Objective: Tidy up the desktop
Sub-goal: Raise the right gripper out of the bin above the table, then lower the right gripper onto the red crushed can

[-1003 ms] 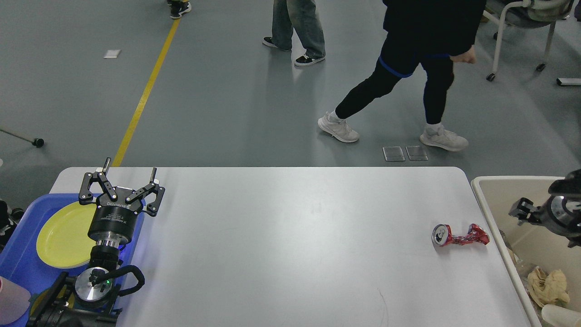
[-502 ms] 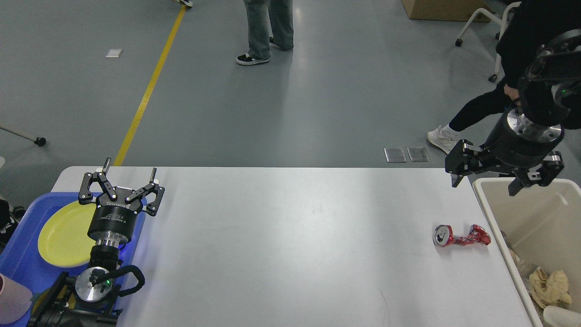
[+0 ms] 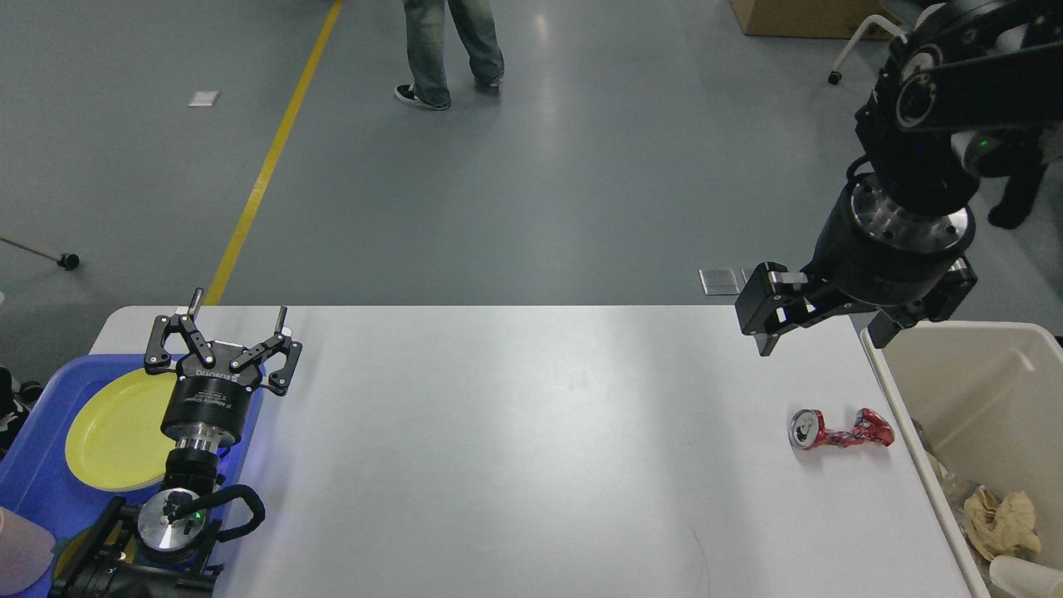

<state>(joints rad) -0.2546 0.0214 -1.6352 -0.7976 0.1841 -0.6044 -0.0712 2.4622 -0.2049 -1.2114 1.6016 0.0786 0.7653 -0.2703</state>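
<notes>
A smooth, matte white tabletop [image 3: 515,448] with rounded corners fills the lower view. On its right side lies a crushed, twisted red metal can [image 3: 840,430], near a beige plastic bin [image 3: 980,365] holding crumpled tan paper [image 3: 1001,523]. At far left, a blue tray [image 3: 33,465] holds a round yellow plate [image 3: 112,432]. The left gripper [image 3: 237,317] hovers there, jaws spread and empty. The right gripper [image 3: 822,336] hangs above the can, jaws apart, empty.

left tool [image 3: 238,314]: fingers spread, pointing forward; right tool [image 3: 826,328]: raised, fingers spread, pointing down
</notes>
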